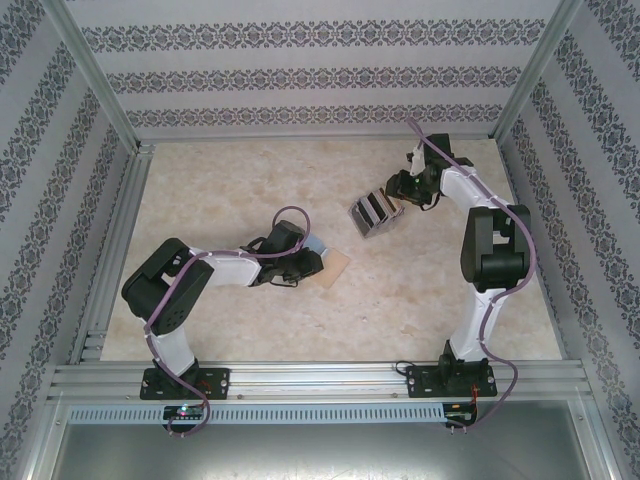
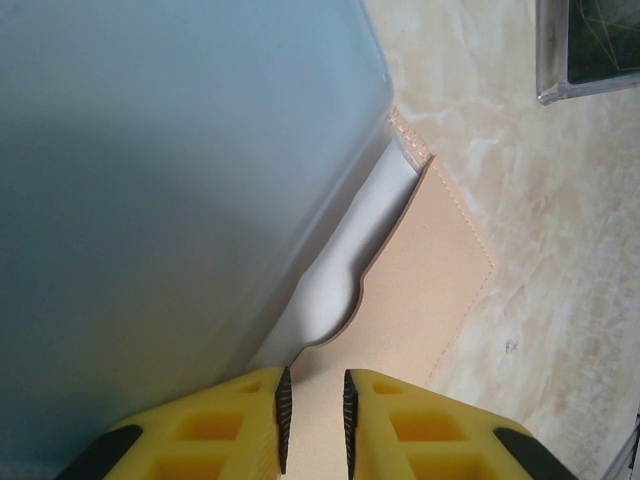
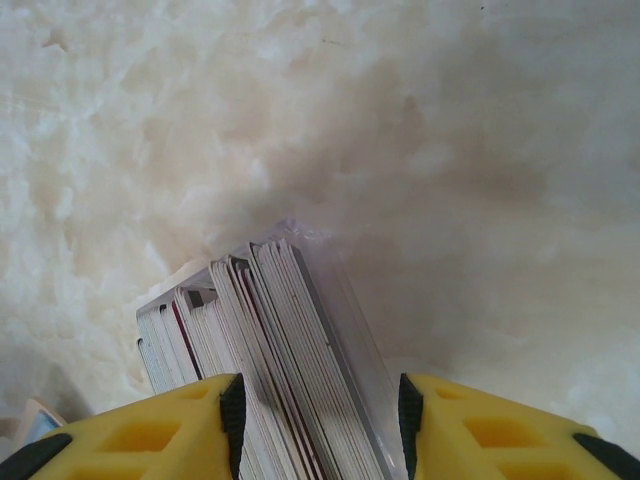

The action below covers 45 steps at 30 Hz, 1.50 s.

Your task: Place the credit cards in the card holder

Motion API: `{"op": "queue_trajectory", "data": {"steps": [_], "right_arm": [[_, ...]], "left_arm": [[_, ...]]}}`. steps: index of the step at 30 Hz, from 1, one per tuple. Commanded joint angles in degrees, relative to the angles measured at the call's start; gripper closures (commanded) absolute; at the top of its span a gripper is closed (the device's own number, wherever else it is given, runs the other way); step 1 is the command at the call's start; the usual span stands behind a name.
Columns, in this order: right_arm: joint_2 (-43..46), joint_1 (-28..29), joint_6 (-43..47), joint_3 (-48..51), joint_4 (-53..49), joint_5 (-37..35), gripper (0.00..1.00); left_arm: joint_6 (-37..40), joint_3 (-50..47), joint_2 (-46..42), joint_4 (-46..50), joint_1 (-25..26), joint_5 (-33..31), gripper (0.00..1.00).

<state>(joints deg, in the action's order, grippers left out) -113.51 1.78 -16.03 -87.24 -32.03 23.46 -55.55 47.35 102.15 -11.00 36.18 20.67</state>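
The tan card holder (image 1: 338, 264) lies flat on the table's middle. In the left wrist view the card holder (image 2: 430, 270) has a pale blue-grey plastic leaf standing open; from above, that leaf (image 1: 315, 246) lies beside the left fingers. My left gripper (image 1: 310, 264) (image 2: 314, 420) has its tips on the holder, jaws a narrow gap apart, the tan surface showing between them. A clear box (image 1: 372, 212) holds a stack of credit cards (image 3: 290, 340). My right gripper (image 1: 398, 198) (image 3: 322, 425) is above one end of that stack, part open, the stack reaching past its left finger.
The marble-patterned table (image 1: 230, 180) has free room at the back left and front right. Aluminium frame rails (image 1: 300, 375) run along the near edge and sides, with patterned walls behind. A corner of the clear box (image 2: 585, 50) shows at the top right of the left wrist view.
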Motion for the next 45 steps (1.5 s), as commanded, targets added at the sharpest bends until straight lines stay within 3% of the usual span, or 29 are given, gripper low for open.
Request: {"op": "queue_trajectory", "data": {"steps": [1,25,45], "right_arm": [[0.49,1.15,1.68,-1.15,-2.02,1.46,0.53],[-1.34,2.3,2.5,-2.93,-4.31,3.38,0.53],[2.85,2.33,2.46,-2.6,-3.81,3.22,0.53]], "left_arm": [[1.06,-1.3,-0.31,1.87,0.51,-1.8,0.75],[0.97,-0.33,0.77,0.42,0.38,-0.67,0.75],[1.14,0.45,1.13,0.57,0.4,-0.24,0.75]]}}
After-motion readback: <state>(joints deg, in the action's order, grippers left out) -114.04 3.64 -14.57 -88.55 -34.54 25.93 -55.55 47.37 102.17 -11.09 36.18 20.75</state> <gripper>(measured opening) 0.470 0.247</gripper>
